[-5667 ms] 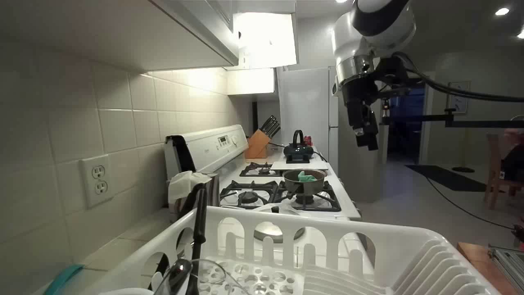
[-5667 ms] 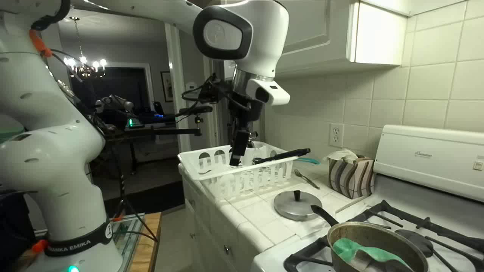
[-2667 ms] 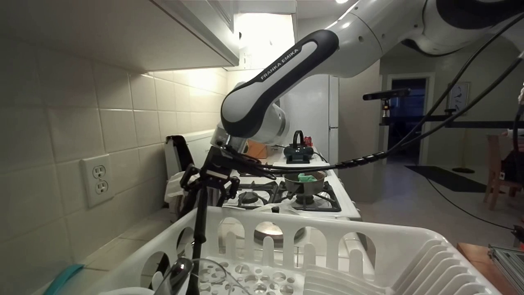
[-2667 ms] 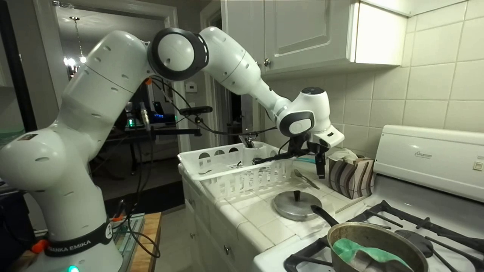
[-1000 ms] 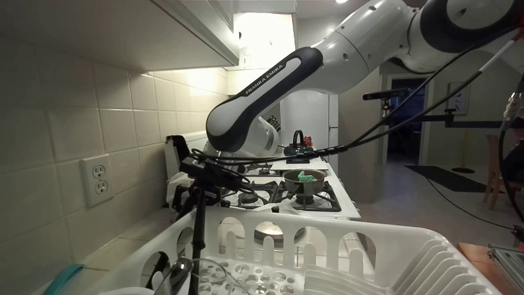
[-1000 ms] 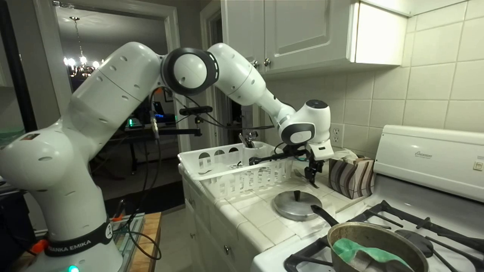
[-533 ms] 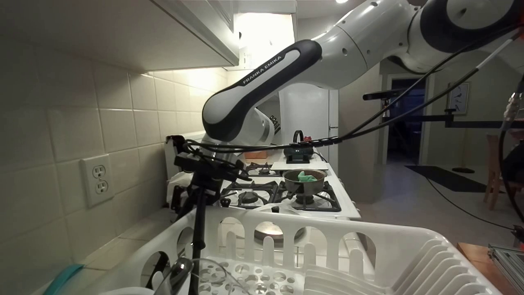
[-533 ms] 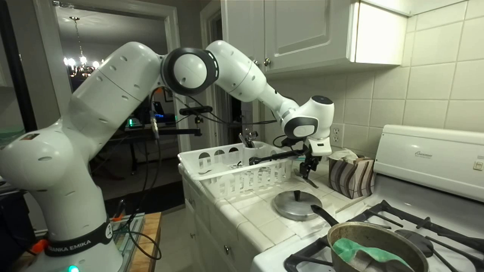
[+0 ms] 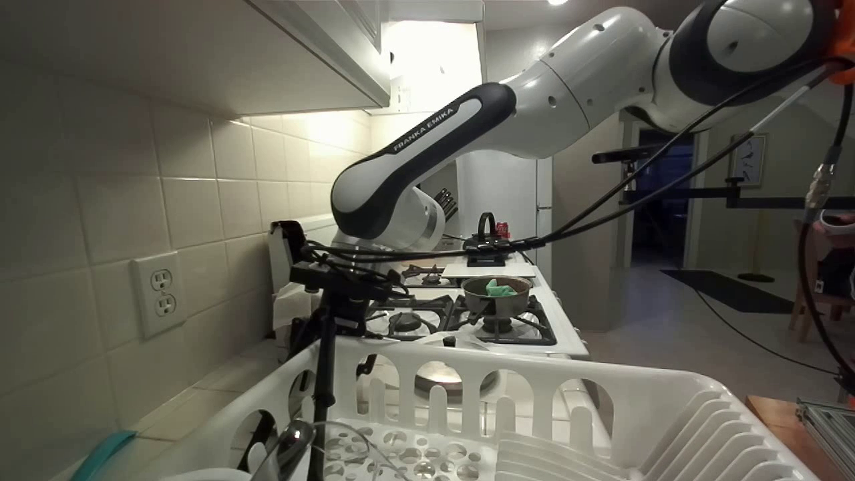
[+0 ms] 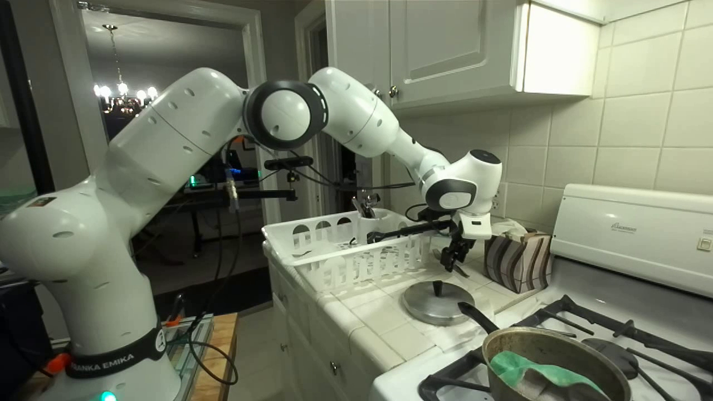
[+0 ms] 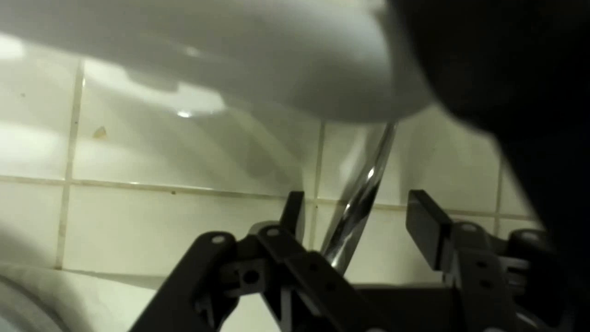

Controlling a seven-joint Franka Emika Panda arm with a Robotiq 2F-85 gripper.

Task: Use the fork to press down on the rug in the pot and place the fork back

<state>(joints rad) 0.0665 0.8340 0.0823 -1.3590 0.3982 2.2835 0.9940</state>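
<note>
1. A white robot arm [image 10: 356,114] reaches from the left across a tiled kitchen counter [image 10: 379,337], its wrist bent down over the counter's far part, in an exterior view.
2. The black gripper [image 11: 357,219], seen close up in the wrist view, has its two fingers spread wide apart, with nothing in its hold.
3. The fork [image 11: 371,177], a slim shiny metal stem from here, runs through the gap between the fingers in that view, with tile showing on either side of it; how high the fingertips stand above it cannot be judged.
4. In an exterior view the fork lies on the counter, partly hidden by the gripper, between the white dish rack [image 10: 341,258] to the left and a striped tissue box [image 10: 515,262] to the right.
5. Nearer on the counter lies a round metal lid [image 10: 437,309] with a black knob.
6. At the near right, a saucepan [image 10: 568,351] sits on a burner of the white gas stove [image 10: 646,245], its dark handle pointing left and away, toward the lid.
7. A crumpled green cloth [image 10: 512,365] lies inside the saucepan, well apart from the fork.
8. A long black utensil handle [image 9: 324,381] slants over the dish rack's rim in both exterior views.
9. In an exterior view, a dark kettle [image 9: 484,238] with a raised handle stands far beyond the saucepan.
</note>
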